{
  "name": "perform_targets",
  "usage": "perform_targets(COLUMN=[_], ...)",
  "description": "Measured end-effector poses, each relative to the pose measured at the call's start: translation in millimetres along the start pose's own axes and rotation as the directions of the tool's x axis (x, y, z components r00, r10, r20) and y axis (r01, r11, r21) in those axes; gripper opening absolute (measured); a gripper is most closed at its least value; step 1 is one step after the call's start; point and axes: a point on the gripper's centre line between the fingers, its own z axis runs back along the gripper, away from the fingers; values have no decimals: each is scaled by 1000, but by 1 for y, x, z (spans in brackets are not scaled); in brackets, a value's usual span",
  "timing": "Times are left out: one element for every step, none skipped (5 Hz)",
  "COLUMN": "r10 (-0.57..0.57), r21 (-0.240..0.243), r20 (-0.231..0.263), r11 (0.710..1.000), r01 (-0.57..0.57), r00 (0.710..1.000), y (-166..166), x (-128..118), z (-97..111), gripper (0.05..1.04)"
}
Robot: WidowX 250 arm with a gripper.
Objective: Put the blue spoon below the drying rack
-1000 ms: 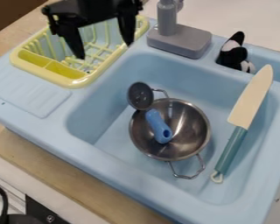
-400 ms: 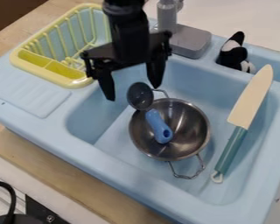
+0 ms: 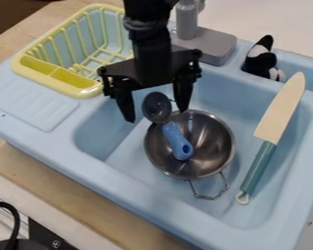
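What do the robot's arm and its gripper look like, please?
The arm is black all over, a chain of thick blocky sections. The gripper is black also: a wide flat bar with small round knobs at its ends and two fingers that narrow towards their tips.

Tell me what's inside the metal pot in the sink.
The blue spoon's handle lies inside the metal pot, and its dark head hides part of the rim. The pot bottom directly beneath the handle is covered, so I can't see it.

Blue sink (image 3: 120,168) carries bowl (image 3: 212,139), knife (image 3: 279,114), rack (image 3: 87,91) (yellow).
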Motion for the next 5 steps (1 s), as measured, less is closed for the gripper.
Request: perform_targets(r10=[-13,-13,13,-13,-32], r21=[8,-15,-14,-34,-15], r20=[-7,-26,-29,0,-6], r11=[1000,1000,1000,999,999], r01=[13,13,-13,13,32], r00=[1000,1000,1000,1000,999], y=[1,-6,-12,-12,-8], x=[-2,-7,-11,-12,-13], z=[0,0,0,-12,-13], gripper=[997,997,997,997,956])
